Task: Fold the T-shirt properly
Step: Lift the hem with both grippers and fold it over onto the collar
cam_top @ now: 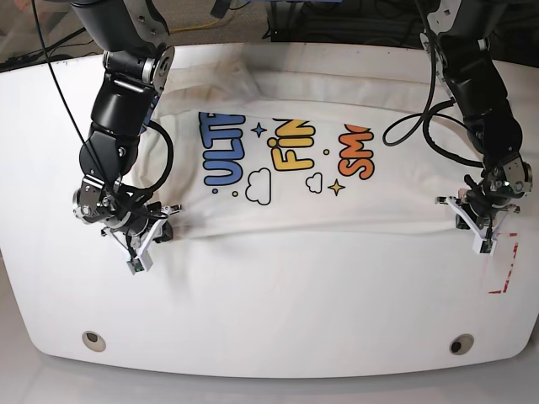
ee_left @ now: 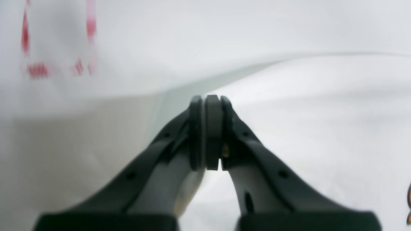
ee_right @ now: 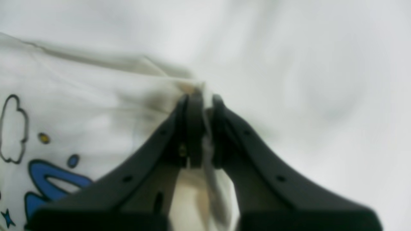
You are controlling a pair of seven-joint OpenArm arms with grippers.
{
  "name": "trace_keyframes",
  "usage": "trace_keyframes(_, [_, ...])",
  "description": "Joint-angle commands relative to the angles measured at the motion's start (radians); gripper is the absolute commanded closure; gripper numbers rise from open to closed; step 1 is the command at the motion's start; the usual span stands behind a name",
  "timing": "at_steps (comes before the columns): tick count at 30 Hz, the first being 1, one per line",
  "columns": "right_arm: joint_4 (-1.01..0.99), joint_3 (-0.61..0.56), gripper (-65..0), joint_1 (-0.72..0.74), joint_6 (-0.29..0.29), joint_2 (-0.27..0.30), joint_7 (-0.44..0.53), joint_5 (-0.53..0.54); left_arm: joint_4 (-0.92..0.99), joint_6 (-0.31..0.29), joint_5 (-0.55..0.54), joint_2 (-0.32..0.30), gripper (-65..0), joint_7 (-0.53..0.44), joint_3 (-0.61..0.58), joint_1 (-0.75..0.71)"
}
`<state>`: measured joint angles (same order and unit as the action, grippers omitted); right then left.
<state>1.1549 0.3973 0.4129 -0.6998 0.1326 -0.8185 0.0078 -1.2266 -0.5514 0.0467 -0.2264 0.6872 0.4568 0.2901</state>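
The right gripper [ee_right: 204, 106] was pinched on a bunched edge of the T-shirt [cam_top: 286, 210]; the left gripper [ee_left: 210, 106] had its jaws pressed together at the opposite hem, with cloth visibly caught. Between them the shirt lay print-up across the table [cam_top: 269, 320]. Judged light, limp and wrinkle-prone; best taken at hem corners.

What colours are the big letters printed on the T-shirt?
Blue, yellow and orange letters on the white T-shirt, best seen in the base view.

robotics lab: white desk [cam_top: 269, 320] with red tape marks [cam_top: 508, 273], two arms, cables [cam_top: 337, 13] behind the tools.
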Motion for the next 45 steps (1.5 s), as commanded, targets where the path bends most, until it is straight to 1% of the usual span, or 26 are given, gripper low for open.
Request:
trace_keyframes(1, [0.098, 0.001, -1.3, 0.024, 0.002, 0.019, -0.019, 0.013, -0.057, 0.004, 0.0, -0.015, 0.0, -0.019, 0.004, 0.001])
trace_keyframes(4, [0.219, 0.002, -1.3, -0.004, 0.002, 0.02, -0.095, 0.013, -0.137, 0.003, 0.0, -0.008, 0.0, -0.019, 0.004, -0.042])
trace_keyframes(6, [0.327, 0.009, -1.3, -0.039, 0.002, 0.022, -0.175, 0.013, -0.203, 0.003, 0.0, -0.001, 0.0, -0.019, 0.006, -0.082])
trace_keyframes(8, [0.42, 0.009, -1.3, -0.075, 0.002, 0.022, -0.23, 0.013, -0.256, 0.001, 0.0, -0.001, 0.0, -0.017, 0.006, -0.122])
trace_keyframes(10, [0.508, 0.009, -1.3, -0.122, 0.002, 0.02, -0.278, 0.013, -0.302, 0.001, -0.001, -0.001, 0.0, -0.019, 0.006, -0.156])
trace_keyframes(13, [0.626, 0.01, -1.3, -0.204, 0.002, 0.016, -0.316, 0.014, -0.356, 0.001, -0.001, -0.001, 0.0, -0.019, 0.006, -0.21])
trace_keyframes(15, [0.676, 0.01, -1.3, -0.251, 0.002, 0.016, -0.325, 0.014, -0.381, -0.006, -0.001, -0.001, 0.0, -0.019, 0.006, -0.236])
trace_keyframes(21, [0.782, 0.01, -1.6, -0.4, 0.002, 0.014, -0.339, 0.014, -0.437, -0.12, 0.002, -0.006, 0.0, -0.016, 0.007, -0.325])
trace_keyframes(24, [0.775, 0.012, -2.1, -0.451, 0.002, 0.014, -0.338, 0.045, -0.451, -0.147, 0.008, -0.008, 0.0, -0.014, 0.007, -0.374])
trace_keyframes(25, [0.77, 0.012, -2.1, -0.461, 0.002, 0.014, -0.338, 0.057, -0.451, -0.147, 0.008, -0.008, 0.0, -0.014, 0.006, -0.384])
trace_keyframes(26, [0.765, 0.012, -2.1, -0.48, 0.002, 0.019, -0.338, 0.074, -0.451, -0.147, 0.008, -0.009, -1.4, -0.014, 0.004, -0.401])
trace_keyframes(28, [0.764, 0.012, -2.5, -0.504, 0.002, 0.02, -0.338, 0.088, -0.451, -0.147, 0.008, -0.012, -7.4, -0.014, 0.004, -0.423])
trace_keyframes(29, [0.764, 0.013, -3.8, -0.517, 0.002, 0.02, -0.338, 0.093, -0.451, -0.147, 0.008, -0.018, -12.1, -0.013, 0.004, -0.434])
trace_keyframes(31, [0.765, 0.013, -11.4, -0.533, 0.002, 0.019, -0.338, 0.091, -0.45, -0.147, 0.008, -0.021, -23.5, -0.013, 0.004, -0.447])
trace_keyframes(32, [0.768, 0.013, -16.3, -0.541, 0.002, 0.017, -0.338, 0.091, -0.45, -0.147, 0.008, -0.023, -28.2, -0.013, 0.004, -0.45])
trace_keyframes(33, [0.77, 0.013, -23.1, -0.547, 0.002, 0.017, -0.338, 0.096, -0.45, -0.147, 0.008, -0.023, -33.9, -0.013, 0.004, -0.452])
trace_keyframes(34, [0.775, 0.013, -30.0, -0.549, 0.002, 0.017, -0.341, 0.1, -0.45, -0.147, 0.006, -0.024, -38.3, -0.011, 0.006, -0.452])
trace_keyframes(35, [0.79, 0.021, -36.8, -0.549, 0.002, 0.017, -0.342, 0.1, -0.451, -0.147, 0.002, -0.026, -41.4, -0.002, 0.006, -0.452])
trace_keyframes(37, [0.834, 0.044, -48.4, -0.561, 0.002, 0.012, -0.344, 0.102, -0.47, -0.147, 0.0, -0.038, -43.6, 0.038, 0.006, -0.447])
trace_keyframes(39, [0.867, 0.059, -54.5, -0.566, 0.002, -0.011, -0.344, 0.102, -0.505, -0.147, -0.003, -0.051, -42.8, 0.076, 0.006, -0.446])
trace_keyframes(40, [0.874, 0.067, -55.5, -0.566, 0.002, -0.018, -0.344, 0.102, -0.526, -0.147, -0.012, -0.051, -42.5, 0.09, 0.006, -0.446])
trace_keyframes(42, [0.876, 0.076, -55.0, -0.563, 0.002, -0.021, -0.344, 0.102, -0.574, -0.147, -0.046, -0.052, -42.2, 0.113, 0.006, -0.45])
trace_keyframes(45, [0.873, 0.078, -53.0, -0.561, 0.002, -0.026, -0.342, 0.102, -0.661, -0.147, -0.138, -0.087, -42.1, 0.151, 0.007, -0.457])
